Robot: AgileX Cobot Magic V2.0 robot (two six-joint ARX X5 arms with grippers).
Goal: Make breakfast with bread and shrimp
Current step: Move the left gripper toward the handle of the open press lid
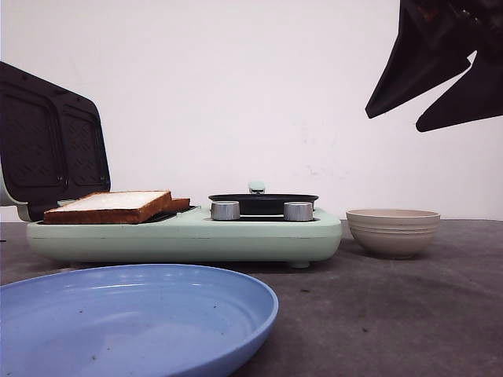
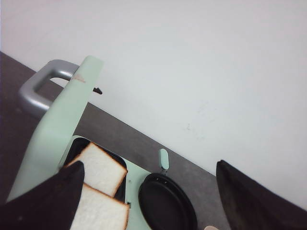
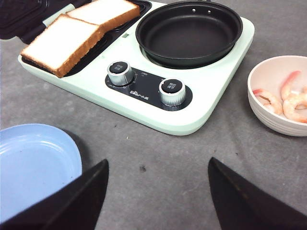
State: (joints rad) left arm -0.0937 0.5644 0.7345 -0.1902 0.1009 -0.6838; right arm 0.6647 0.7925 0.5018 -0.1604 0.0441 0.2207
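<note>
I hold both tools spread wide and empty: right tool [image 1: 440, 86] upper right of the front view, left tool [image 2: 148, 201] above the toaster. The bread [image 3: 72, 33] lies on the open grill plate to toast; the shrimp [image 3: 288, 98] wait in the bowl [image 1: 393, 232], far right.

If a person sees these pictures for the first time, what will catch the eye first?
Probably the mint-green breakfast maker in the middle of the table, lid raised, with two slices of bread on its grill side and an empty black pan beside them. Next, the blue plate in front, and the bowl of shrimp at its right.
</note>
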